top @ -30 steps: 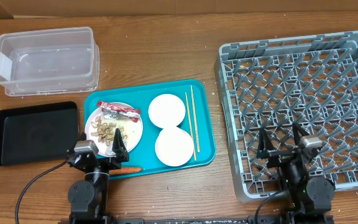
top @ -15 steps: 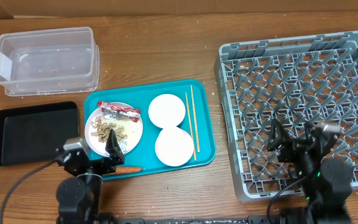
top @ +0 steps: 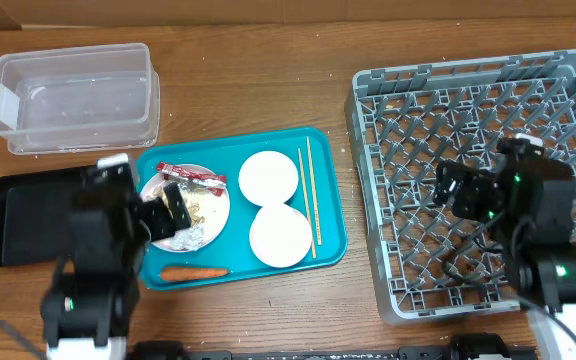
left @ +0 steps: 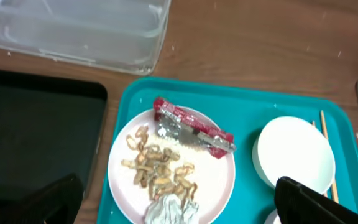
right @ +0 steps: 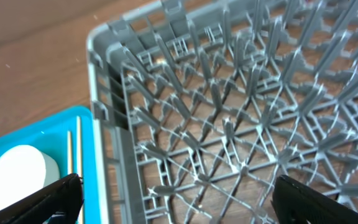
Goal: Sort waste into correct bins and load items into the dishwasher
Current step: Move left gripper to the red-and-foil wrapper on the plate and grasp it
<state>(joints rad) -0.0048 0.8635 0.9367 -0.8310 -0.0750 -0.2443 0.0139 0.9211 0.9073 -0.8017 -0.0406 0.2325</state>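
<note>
On teal tray [top: 333, 200]: plate [left: 219, 168] w/ wrapper [left: 191, 127], crumbs [left: 160, 171].

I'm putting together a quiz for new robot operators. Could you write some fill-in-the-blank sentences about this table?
The red wrapper lies on the round white ___.
The chopsticks lie on the teal tray, right of the two white ___.
The grey dish rack holds ___ dishes.
Missing words: plate; bowls; no.
</note>
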